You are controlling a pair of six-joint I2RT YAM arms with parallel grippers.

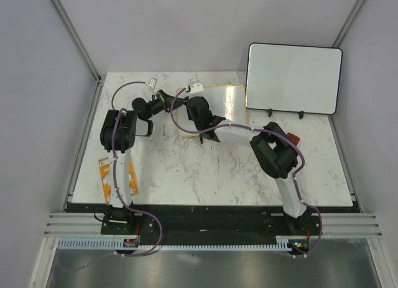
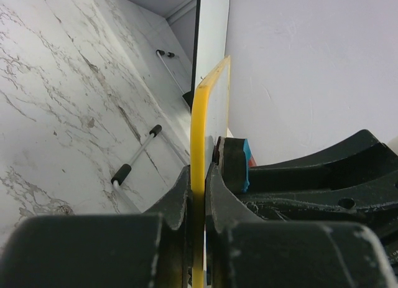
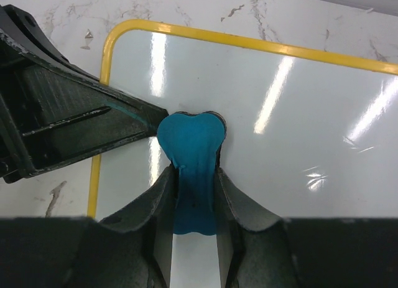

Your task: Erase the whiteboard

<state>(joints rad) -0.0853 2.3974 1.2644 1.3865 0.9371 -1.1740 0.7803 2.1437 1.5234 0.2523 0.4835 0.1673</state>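
Whiteboard (image 3: 280,114) lies near the desk's (image 1: 205,170) far edge, left hand (image 2: 199,188) pinching its frame, right hand (image 3: 196,188) pinching a blue eraser (image 3: 189,135) against it; we see no marks, so erasing seems nearly finished.

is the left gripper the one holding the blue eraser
No, the blue eraser sits pinched in the right gripper, while the left gripper clamps the yellow edge of the whiteboard.

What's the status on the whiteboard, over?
Left fingers shut on whiteboard frame. Right fingers shut on eraser, against the board. No writing in view. Nothing in the way.
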